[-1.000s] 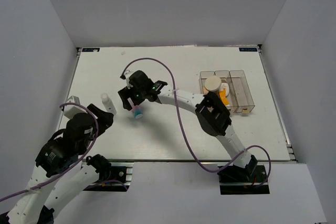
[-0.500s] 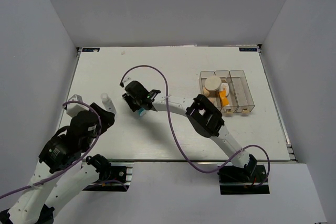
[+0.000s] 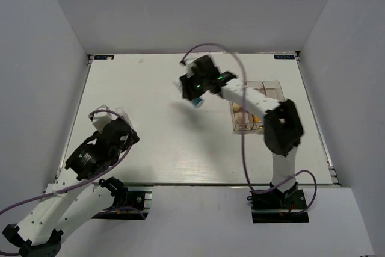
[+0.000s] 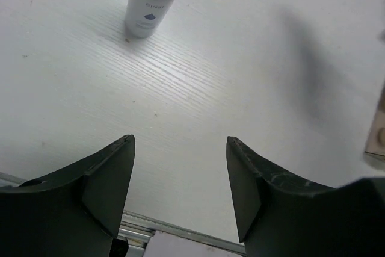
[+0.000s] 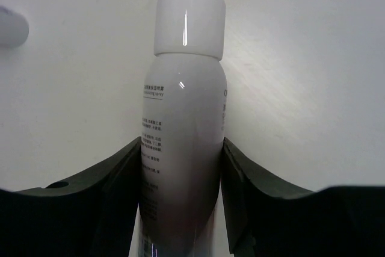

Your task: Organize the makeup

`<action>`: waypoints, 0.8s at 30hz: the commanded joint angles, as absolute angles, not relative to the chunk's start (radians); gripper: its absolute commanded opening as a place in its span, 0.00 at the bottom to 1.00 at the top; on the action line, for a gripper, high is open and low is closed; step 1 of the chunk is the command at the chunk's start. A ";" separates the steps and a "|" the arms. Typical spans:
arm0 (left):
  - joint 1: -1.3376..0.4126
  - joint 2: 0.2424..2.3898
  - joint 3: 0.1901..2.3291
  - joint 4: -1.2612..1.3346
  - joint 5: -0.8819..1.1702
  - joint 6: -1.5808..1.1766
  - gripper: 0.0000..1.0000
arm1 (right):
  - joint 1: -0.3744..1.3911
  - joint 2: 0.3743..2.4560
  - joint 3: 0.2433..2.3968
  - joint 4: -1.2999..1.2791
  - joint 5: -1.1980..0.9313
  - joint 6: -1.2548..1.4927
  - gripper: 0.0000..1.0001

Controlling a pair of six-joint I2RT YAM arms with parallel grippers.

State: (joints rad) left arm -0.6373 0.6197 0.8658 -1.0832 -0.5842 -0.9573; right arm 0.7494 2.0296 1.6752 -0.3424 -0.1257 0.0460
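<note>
White-pink-blue tube (image 5: 183, 82), small print unreadable, clamped in right end effector (image 5: 180, 144); left end effector (image 4: 180, 141) apart.

This is probably a robotics lab test cell: plain grey panels (image 3: 42, 58) box in a bare white table (image 3: 156, 82). The left arm (image 3: 90, 157) and right arm (image 3: 283, 127) are bolted at its near edge, trailing purple cables (image 3: 243, 148).

clear compartmented box (image 3: 274, 88) on white table (image 3: 162, 148), right side
</note>
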 commanded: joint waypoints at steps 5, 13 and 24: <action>-0.641 0.631 0.781 -0.973 -0.624 -0.882 0.77 | 0.380 1.631 1.497 -0.437 -0.066 -0.057 0.00; -0.641 0.575 0.742 -0.917 -0.638 -0.848 0.79 | 0.032 1.460 1.237 -0.410 -0.028 -0.141 0.00; -0.641 0.548 0.718 -0.890 -0.637 -0.836 0.80 | -0.092 1.607 1.163 -0.275 -0.103 -0.187 0.00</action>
